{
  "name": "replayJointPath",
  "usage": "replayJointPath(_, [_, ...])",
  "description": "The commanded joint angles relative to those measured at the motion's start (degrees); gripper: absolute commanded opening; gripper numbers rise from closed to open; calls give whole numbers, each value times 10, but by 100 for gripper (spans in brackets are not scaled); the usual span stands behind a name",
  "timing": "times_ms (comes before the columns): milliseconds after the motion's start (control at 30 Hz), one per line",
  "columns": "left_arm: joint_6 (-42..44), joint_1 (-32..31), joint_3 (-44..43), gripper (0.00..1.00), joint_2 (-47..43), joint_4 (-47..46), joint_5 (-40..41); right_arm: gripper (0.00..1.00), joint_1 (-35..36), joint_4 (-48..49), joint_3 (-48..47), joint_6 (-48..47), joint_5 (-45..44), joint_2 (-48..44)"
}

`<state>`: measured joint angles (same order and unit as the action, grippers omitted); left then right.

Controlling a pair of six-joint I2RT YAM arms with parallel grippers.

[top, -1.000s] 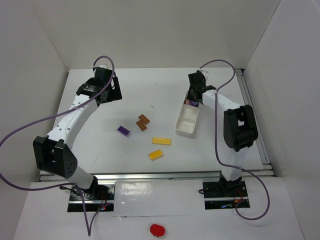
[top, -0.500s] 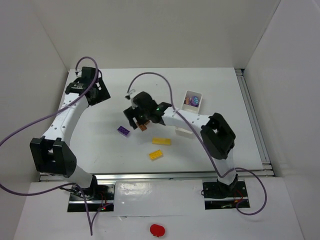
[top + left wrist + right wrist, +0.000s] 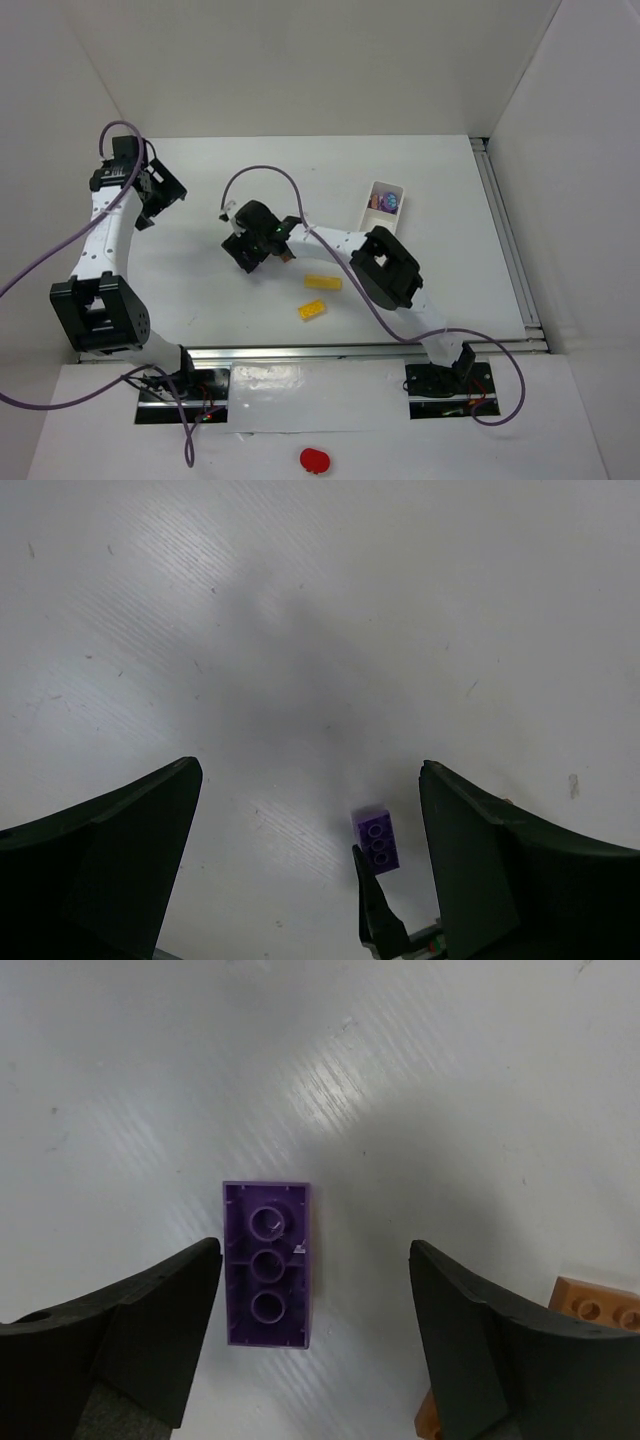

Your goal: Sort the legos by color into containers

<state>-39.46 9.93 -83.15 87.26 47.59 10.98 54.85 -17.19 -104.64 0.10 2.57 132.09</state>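
White table (image 3: 200,290), matte and lightly scuffed, is boxed in by plain white walls. From above, the left gripper (image 3: 160,198) hangs near the far left edge. The right arm stretches across the middle, and the right gripper (image 3: 250,260) sits low over the surface, hiding the purple brick. An orange-brown brick (image 3: 288,252) peeks out just beside it. A yellow brick (image 3: 323,282) and a second yellow brick (image 3: 312,309) lie nearer the bases. The tray (image 3: 386,184) sits far right, partly behind the arm, with purple pieces in its far section. A red blob (image 3: 315,460) rests off the table, up front.

Left wrist: its fingers are spread wide over bare, scratched, shadowed surface and hold nothing. The purple brick (image 3: 377,837) lies ahead, with a dark pointed part just beside it.

Right wrist: its fingers stand apart with the purple brick flat between them, touching neither. Orange-brown pieces show at the right edge, one partly behind the finger.
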Motion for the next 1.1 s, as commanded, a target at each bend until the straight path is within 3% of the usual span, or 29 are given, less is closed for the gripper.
replayJointPath(0, [-11, 11, -1, 100, -3, -1, -40, 81, 12, 1, -38, -14, -18, 23])
replayJointPath(133, [-6, 17, 4, 100, -9, -7, -40, 67, 18, 1, -33, -20, -29, 23])
replayJointPath(300, [-1, 17, 15, 100, -9, -13, -52, 41, 24, -15, -49, 3, -55, 6])
replayJointPath(433, [7, 17, 15, 100, -9, -18, -57, 39, 11, -8, -27, 42, -114, -92])
replayJointPath(533, [45, 17, 20, 100, -14, -35, -82, 39, -47, 15, 40, 100, -128, -176])
replayJointPath(600, [68, 11, 20, 100, -19, -47, -109, 39, -107, -31, 46, 137, -156, -199])
replayJointPath(767, [105, -57, 26, 100, -24, -80, -151, 39, -228, -74, 103, 223, -195, -268])
replayJointPath(900, [140, -114, -2, 100, 22, -75, -170, 40, -307, -58, 173, 241, -195, -287])
replayJointPath(1067, [153, -178, -26, 100, 73, -41, -133, 42, -365, -58, 179, 227, -210, -262])
